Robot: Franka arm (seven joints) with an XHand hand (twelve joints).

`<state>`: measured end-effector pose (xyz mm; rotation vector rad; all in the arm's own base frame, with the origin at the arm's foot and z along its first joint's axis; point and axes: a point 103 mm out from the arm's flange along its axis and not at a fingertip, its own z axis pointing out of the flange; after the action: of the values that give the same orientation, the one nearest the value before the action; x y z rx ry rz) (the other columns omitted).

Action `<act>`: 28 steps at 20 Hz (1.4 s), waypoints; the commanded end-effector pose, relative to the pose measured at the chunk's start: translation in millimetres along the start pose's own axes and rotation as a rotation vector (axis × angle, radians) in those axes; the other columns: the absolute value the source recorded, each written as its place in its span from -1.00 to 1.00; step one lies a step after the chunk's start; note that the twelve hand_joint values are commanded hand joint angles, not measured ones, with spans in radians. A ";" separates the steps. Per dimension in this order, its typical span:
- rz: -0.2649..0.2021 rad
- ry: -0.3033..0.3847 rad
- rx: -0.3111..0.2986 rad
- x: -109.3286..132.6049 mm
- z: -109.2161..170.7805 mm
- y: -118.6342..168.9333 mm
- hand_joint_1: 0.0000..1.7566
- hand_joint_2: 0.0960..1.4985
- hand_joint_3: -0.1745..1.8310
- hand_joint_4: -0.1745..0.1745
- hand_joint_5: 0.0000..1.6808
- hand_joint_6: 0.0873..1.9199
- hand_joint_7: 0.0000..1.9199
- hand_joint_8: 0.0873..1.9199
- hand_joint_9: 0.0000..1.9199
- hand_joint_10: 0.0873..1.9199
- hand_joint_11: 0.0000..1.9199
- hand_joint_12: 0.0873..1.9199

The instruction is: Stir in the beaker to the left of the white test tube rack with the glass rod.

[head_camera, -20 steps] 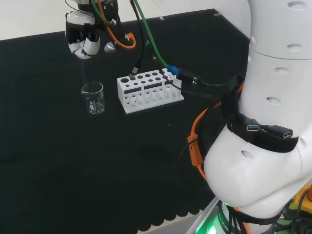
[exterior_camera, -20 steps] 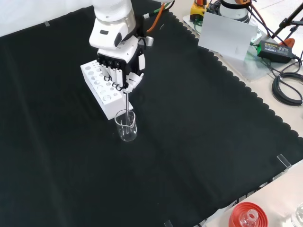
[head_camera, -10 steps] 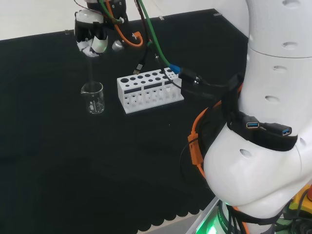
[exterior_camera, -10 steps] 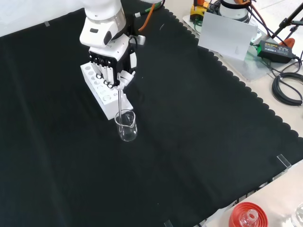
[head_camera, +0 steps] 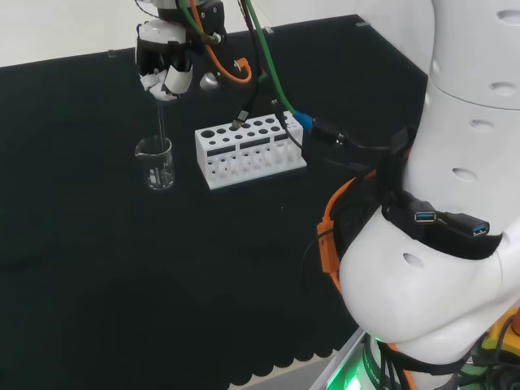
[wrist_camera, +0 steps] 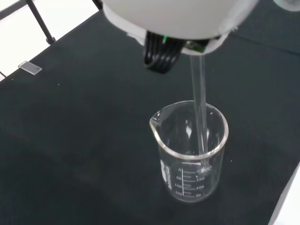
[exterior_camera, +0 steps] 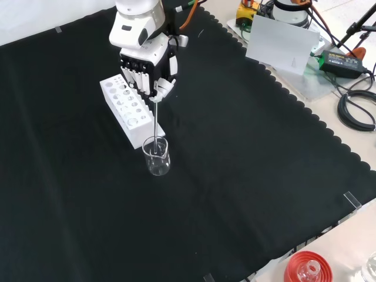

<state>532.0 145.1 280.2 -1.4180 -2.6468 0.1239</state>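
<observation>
The black cloth (exterior_camera: 247, 176) covers the bench and is the largest thing in sight. In the head view the arm's white links (head_camera: 455, 203), wrapped with orange and green cables, stand at three o'clock. The front view takes in what the head view leaves out: past the cloth's scalloped edge, at one to two o'clock, lie a grey panel (exterior_camera: 281, 42), a black power adapter (exterior_camera: 339, 59) and coiled black cables (exterior_camera: 358, 108), and at five o'clock a red ribbed stand (exterior_camera: 306, 267) with clear glass on it.

The white test tube rack (exterior_camera: 130, 110) sits near the cloth's middle. In the head view the beaker (head_camera: 155, 162) stands just beside it at nine o'clock; in the front view the beaker (exterior_camera: 157, 156) is at the rack's five o'clock end, close to it.

The hand (exterior_camera: 145, 66) hangs above the beaker, fingers curled round the top of the glass rod (exterior_camera: 155, 124). The rod runs down, slightly tilted, into the beaker. The wrist view shows most closely that the rod (wrist_camera: 200, 112) passes inside the rim near the wall opposite the spout, and that printed graduation marks run down the beaker (wrist_camera: 190, 154). Whether the beaker holds liquid I cannot tell.
</observation>
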 end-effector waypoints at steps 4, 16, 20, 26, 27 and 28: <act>-0.038 0.015 0.014 19.6 0.6 27.8 0.52 -0.31 -0.02 -1.00 0.43 -0.38 0.40 -0.18 0.76 -0.53 0.63 -0.36; -0.041 0.006 0.025 -14.0 -1.1 41.3 0.52 -0.31 -0.02 -1.00 0.43 -0.39 0.40 -0.18 0.76 -0.53 0.63 -0.36; -0.020 -0.015 0.028 -21.1 -1.9 27.8 0.52 -0.30 -0.02 -1.00 0.43 -0.39 0.40 -0.18 0.76 -0.53 0.63 -0.36; -0.007 -0.016 0.008 -28.0 4.8 4.9 0.51 -0.30 -0.02 -1.00 0.43 -0.39 0.40 -0.18 0.76 -0.53 0.63 -0.36; -0.003 -0.003 0.004 -28.0 6.6 1.8 0.51 -0.30 -0.02 -1.00 0.43 -0.39 0.40 -0.18 0.76 -0.53 0.63 -0.36; -0.002 -0.003 0.008 -27.4 6.7 0.3 0.51 -0.30 -0.02 -1.00 0.43 -0.39 0.40 -0.18 0.76 -0.53 0.63 -0.36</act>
<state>557.8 141.4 271.8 -1.3838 -2.6532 0.1600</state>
